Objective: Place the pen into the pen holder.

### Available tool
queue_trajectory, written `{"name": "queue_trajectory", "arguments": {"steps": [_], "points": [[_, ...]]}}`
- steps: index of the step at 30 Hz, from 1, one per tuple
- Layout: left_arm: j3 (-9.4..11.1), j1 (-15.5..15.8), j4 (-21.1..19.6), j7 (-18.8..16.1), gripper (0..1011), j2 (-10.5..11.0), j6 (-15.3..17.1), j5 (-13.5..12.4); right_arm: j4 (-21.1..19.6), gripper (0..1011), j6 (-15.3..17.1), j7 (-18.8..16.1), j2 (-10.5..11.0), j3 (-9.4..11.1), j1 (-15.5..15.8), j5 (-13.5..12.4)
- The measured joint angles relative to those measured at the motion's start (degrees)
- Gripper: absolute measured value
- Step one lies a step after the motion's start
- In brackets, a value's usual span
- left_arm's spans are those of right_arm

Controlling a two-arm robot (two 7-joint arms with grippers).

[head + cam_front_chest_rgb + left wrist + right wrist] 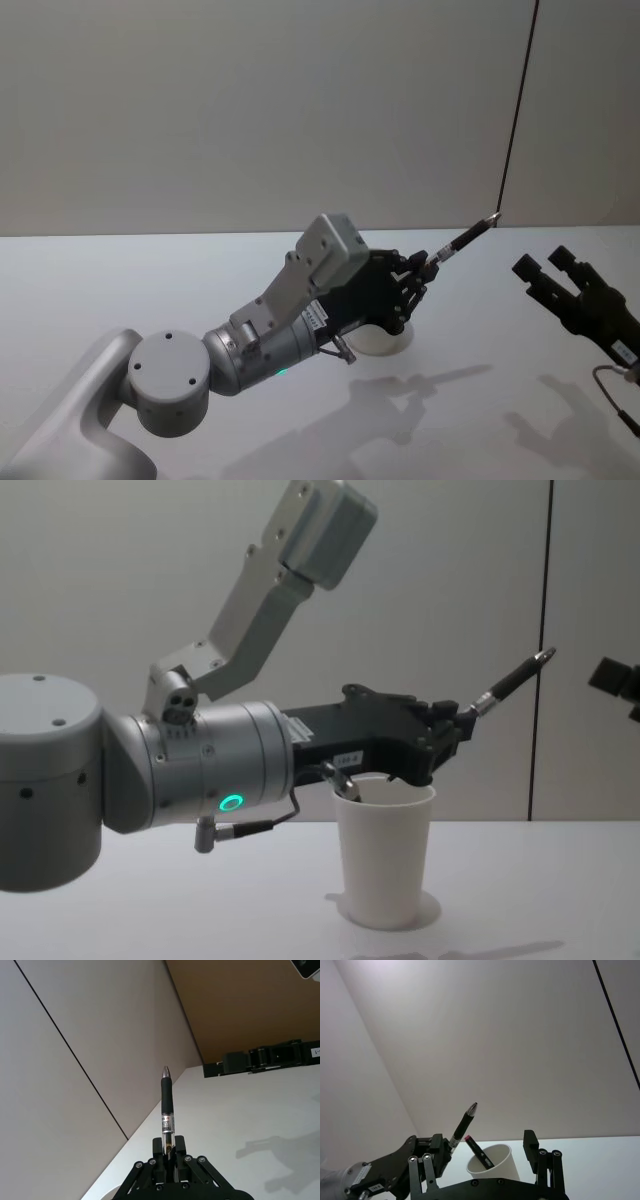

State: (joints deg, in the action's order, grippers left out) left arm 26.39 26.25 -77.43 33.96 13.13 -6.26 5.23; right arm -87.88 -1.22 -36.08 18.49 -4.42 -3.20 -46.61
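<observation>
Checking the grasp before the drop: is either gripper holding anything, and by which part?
The left gripper holds the pen by its clear barrel, behind the black grip, tip pointing out. The right gripper is open and holds nothing.

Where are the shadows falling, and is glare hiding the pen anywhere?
Head view: soft shadows of the left claw, pen and right claw fall on the table, nearer the robot. Chest view: a faint shadow rings the pen holder at its base. Left wrist view: no glare hides the pen.
</observation>
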Motion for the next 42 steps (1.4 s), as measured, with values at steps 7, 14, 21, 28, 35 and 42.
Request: {"name": "queue_trajectory", "arguments": {"steps": [7, 14, 21, 28, 35, 42], "points": [[0.0, 0.0, 0.0, 0.0, 148, 0.0, 0.0, 0.0, 2.4, 1002, -0.6, -2.4, -0.9, -0.6, -1.4, -3.2], [0.0, 0.0, 0.0, 0.0, 148, 0.0, 0.0, 0.0, 5.1, 1002, -1.0, -4.3, -2.0, -1.3, -2.9, -6.1], [0.0, 0.0, 0.0, 0.0, 148, 0.0, 0.0, 0.0, 7.9, 1002, -1.3, -5.8, -3.2, -2.2, -4.7, -7.9], [0.0, 0.0, 0.0, 0.0, 148, 0.0, 0.0, 0.0, 10.9, 1002, -1.7, -6.7, -4.4, -3.2, -6.6, -9.0], [0.0, 0.0, 0.0, 0.0, 148, 0.0, 0.0, 0.0, 13.2, 1002, -1.8, -7.2, -5.5, -4.1, -8.2, -9.4], [0.0, 0.0, 0.0, 0.0, 148, 0.0, 0.0, 0.0, 15.0, 1002, -1.8, -7.6, -6.3, -5.0, -9.5, -9.4]]}}
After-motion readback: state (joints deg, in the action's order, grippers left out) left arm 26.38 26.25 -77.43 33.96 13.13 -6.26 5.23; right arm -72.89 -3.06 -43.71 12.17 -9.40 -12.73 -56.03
